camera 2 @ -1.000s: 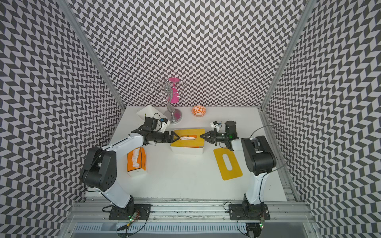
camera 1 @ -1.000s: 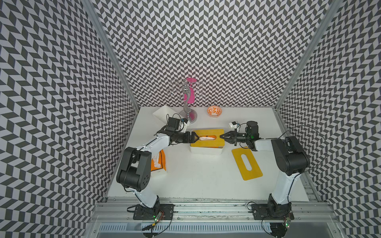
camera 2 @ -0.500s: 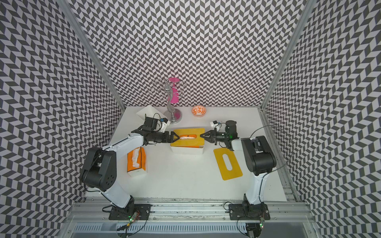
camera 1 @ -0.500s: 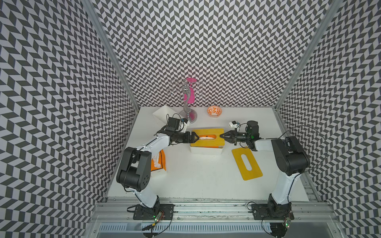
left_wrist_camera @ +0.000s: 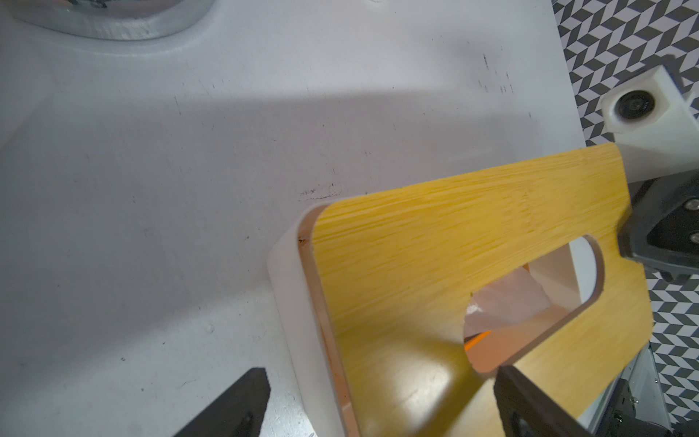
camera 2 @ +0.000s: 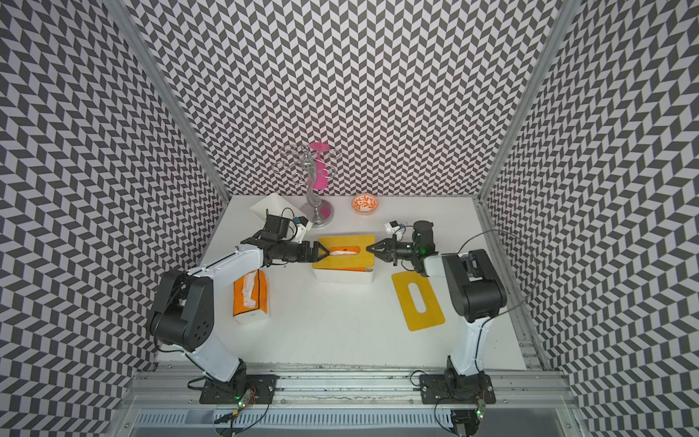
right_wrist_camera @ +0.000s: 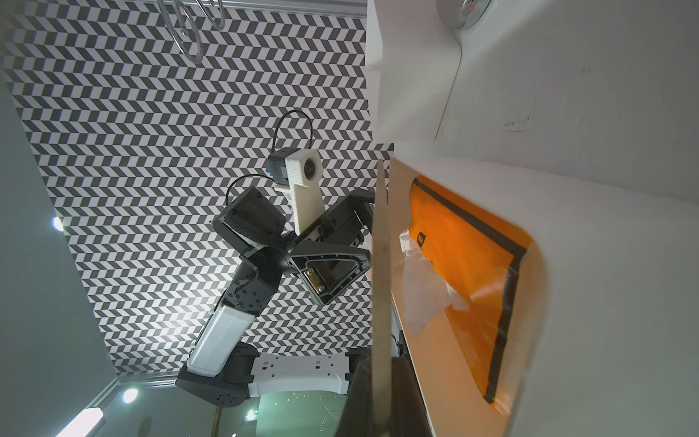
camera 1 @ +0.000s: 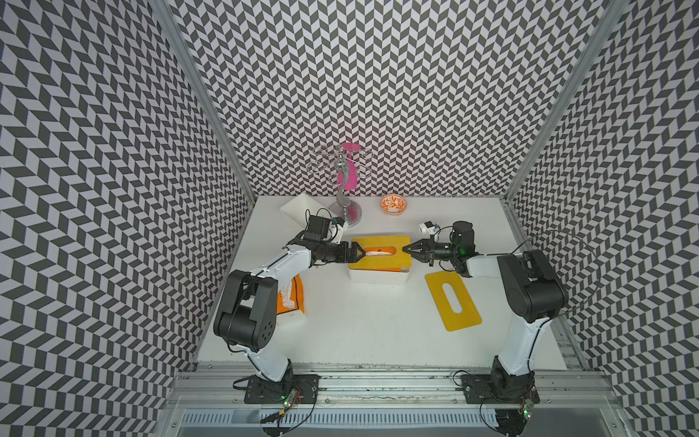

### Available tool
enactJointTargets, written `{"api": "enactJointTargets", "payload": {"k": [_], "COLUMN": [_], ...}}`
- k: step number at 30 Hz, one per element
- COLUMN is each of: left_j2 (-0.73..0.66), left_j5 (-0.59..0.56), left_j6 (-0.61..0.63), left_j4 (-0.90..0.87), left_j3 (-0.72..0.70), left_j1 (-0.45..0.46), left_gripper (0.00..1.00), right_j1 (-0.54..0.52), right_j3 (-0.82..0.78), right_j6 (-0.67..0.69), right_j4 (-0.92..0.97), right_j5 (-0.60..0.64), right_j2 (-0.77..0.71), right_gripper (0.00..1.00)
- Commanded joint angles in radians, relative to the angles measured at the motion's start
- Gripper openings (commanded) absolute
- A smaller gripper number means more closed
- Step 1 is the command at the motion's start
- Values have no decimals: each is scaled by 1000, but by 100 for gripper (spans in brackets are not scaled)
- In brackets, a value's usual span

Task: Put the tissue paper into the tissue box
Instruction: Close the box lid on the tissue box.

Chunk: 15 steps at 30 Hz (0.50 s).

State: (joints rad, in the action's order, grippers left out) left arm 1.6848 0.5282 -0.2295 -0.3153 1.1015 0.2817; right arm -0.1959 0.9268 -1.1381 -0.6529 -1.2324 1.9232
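Right hand (camera 1: pixel 406 250) is pressed together on the right edge of the yellow lid (camera 1: pixel 378 242), a thin-edge pinch. In the right wrist view that end is held up off the box (camera 1: pixel 378 277) with an open gap. The orange tissue pack (right_wrist_camera: pixel 465 265) already lies inside, with white tissue (right_wrist_camera: pixel 423 299) poking up toward the lid's underside.

Left hand (camera 1: pixel 359 253) is spread and holds nothing, at the lid's left end. In the left wrist view one finger is over the lid by the slot's end and the other is outside the box. Can't tell if either touches.

Likely risks:
- Lid slips from the pinch, drops crooked and wedges on the rim.
- Tissue misses the slot and gets trapped or folded under the lid.
- Nothing clamps the box, so a sideways push from the right could slide it on the counter (camera 1: pixel 359 340) into the left hand.
- The left finger over the lid blocks seating or tips it.

A spare lid (camera 1: pixel 454 299) lies near right and a second pack (camera 2: pixel 251 293) near left. Both are well clear.
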Motion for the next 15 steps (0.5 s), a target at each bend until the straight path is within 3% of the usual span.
{"api": "enactJointTargets", "payload": {"k": [1, 15], "left_j2": [-16, -14], "left_j5": [-2, -2], "left_j6": [-1, -1], "left_j4": [5, 2], "left_j3": [9, 9], "left_j1": [5, 5], "left_gripper": [97, 97], "right_j1": [-8, -8], "right_j3": [24, 13], "right_j6": [2, 11], "right_j4": [-62, -62], "right_j5": [-22, -13], "right_j2": [15, 35], "right_gripper": [0, 0]}}
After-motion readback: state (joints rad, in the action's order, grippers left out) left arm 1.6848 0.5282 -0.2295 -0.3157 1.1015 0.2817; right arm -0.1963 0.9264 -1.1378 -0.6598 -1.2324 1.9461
